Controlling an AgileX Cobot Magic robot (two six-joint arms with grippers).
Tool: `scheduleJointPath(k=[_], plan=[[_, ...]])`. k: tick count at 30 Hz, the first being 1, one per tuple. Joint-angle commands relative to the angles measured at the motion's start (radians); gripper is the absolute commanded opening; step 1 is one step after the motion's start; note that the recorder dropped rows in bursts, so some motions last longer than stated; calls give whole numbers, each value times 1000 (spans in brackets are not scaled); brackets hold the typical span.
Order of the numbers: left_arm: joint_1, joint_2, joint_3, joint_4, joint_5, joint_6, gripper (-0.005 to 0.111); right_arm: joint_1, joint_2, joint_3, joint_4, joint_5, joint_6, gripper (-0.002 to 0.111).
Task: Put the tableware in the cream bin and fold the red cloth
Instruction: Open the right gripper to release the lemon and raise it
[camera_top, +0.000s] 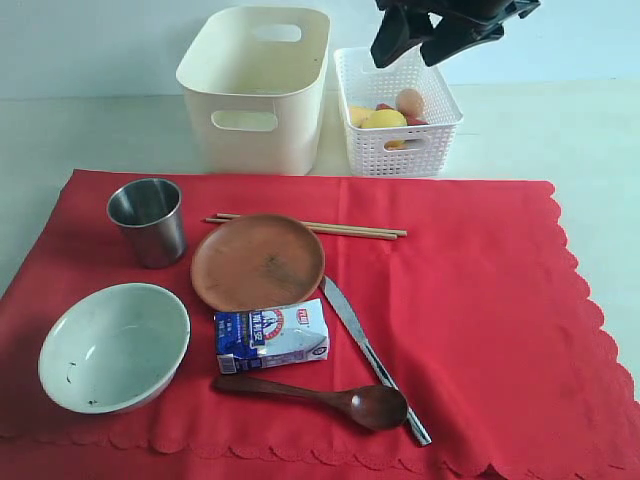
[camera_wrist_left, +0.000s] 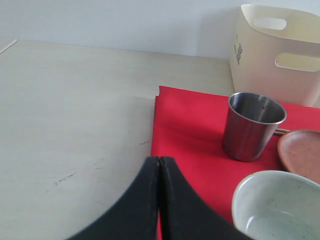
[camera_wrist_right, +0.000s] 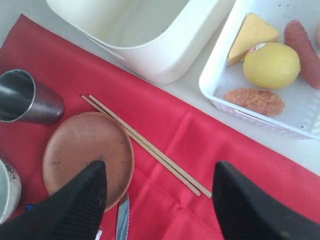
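Observation:
The red cloth (camera_top: 470, 300) lies flat under the tableware. On it stand the steel cup (camera_top: 148, 220), the brown plate (camera_top: 258, 262) and the pale bowl (camera_top: 113, 346). Two chopsticks (camera_top: 340, 229) lie behind the plate, the knife (camera_top: 365, 345) to its right, the dark wooden spoon (camera_top: 330, 398) at the front. The cream bin (camera_top: 258, 85) stands empty behind the cloth. My right gripper (camera_top: 428, 40) hangs open high above the white basket, holding nothing; the right wrist view shows it (camera_wrist_right: 159, 170) above the chopsticks (camera_wrist_right: 150, 146). My left gripper (camera_wrist_left: 159, 160) is shut and empty near the cloth's corner (camera_wrist_left: 165, 107), out of the exterior view.
A blue-white milk carton (camera_top: 270, 336) lies on the cloth between plate and spoon. The white lattice basket (camera_top: 395, 110) beside the bin holds a lemon (camera_wrist_right: 271, 65), cheese wedge (camera_wrist_right: 251, 35), sausage (camera_wrist_right: 253, 101) and an egg (camera_top: 409, 100). Pale tabletop (camera_wrist_left: 75, 110) surrounds the cloth.

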Motion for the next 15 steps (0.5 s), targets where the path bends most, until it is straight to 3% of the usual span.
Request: scheduleJointPath(k=[1, 15], plan=[[4, -6, 3, -5, -9, 0, 0, -3, -49, -2, -3, 22, 5, 59], [4, -6, 3, -5, -9, 0, 0, -3, -149, -2, -3, 70, 26, 59]])
